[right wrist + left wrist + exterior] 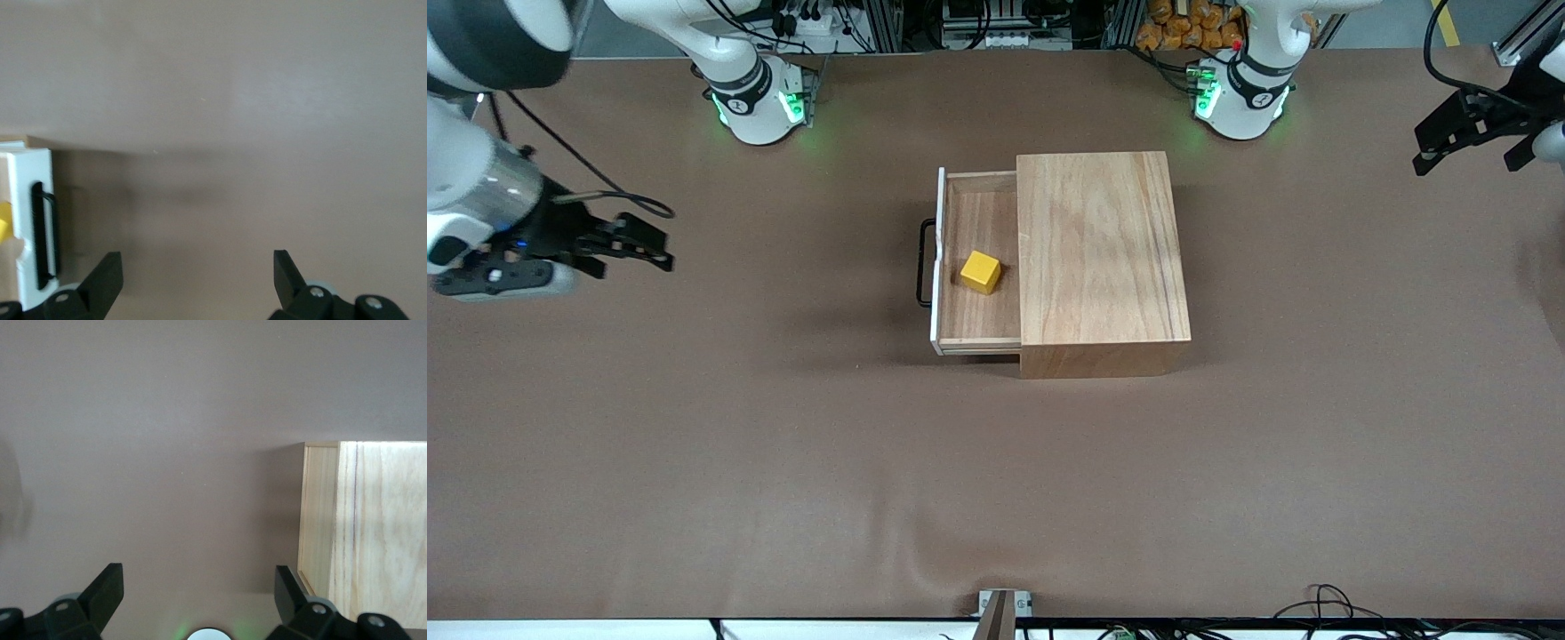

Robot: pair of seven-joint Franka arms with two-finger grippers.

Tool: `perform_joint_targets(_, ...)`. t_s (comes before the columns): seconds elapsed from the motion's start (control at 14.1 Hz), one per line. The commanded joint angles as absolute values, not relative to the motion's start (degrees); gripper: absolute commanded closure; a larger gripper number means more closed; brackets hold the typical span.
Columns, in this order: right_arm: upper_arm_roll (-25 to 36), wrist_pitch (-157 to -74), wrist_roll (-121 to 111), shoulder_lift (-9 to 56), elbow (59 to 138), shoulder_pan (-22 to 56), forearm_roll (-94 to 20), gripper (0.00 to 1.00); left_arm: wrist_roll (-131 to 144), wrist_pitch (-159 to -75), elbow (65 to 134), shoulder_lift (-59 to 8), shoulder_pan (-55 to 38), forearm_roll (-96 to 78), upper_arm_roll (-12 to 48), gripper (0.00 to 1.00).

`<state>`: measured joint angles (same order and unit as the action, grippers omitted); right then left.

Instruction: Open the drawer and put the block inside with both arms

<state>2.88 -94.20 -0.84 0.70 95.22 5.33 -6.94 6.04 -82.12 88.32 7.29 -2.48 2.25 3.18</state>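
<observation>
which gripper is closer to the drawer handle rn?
Right. The right gripper hangs open over bare table toward the right arm's end, facing the drawer handle. The left gripper, also open, hangs past the wooden box, farther from the handle.

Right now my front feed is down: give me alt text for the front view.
The yellow block sits in the open drawer of the wooden box at mid-table. Both open grippers hang over bare table: right gripper toward its own end, left gripper toward its own.

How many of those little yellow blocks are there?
1. The yellow block lies in the open drawer of the wooden box. Anything deeper inside the box would be hidden.
</observation>
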Motion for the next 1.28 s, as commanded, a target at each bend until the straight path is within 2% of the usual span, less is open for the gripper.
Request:
perform_joint_targets(0.0, 1.84, -86.34, -2.81, -0.26, 89.58, 1.06, -6.24, 0.0, 5.01, -81.65, 89.56, 8.7, -1.58, 1.58, 3.69, 0.0)
perform_joint_targets(0.36, 3.24, -80.16, -2.46, -3.25, 88.86, -1.41, -3.96, 0.0, 5.01, -80.6, 89.91, 8.7, -1.49, 1.58, 3.6, 0.0)
perform_joint_targets(0.71, 3.52, -81.03, -2.29, -3.69, 89.21, -0.97, -2.72, 0.0, 5.1, -83.4, 92.98, 9.84, -0.45, 1.58, 3.25, 0.0)
perform_joint_targets(1.21, 3.95, -81.12, 0.62, -3.6, 89.3, 0.62, -0.61, 0.0, 6.06, -83.58, 93.16, 9.58, 0.09, 1.58, 3.25, 0.0)
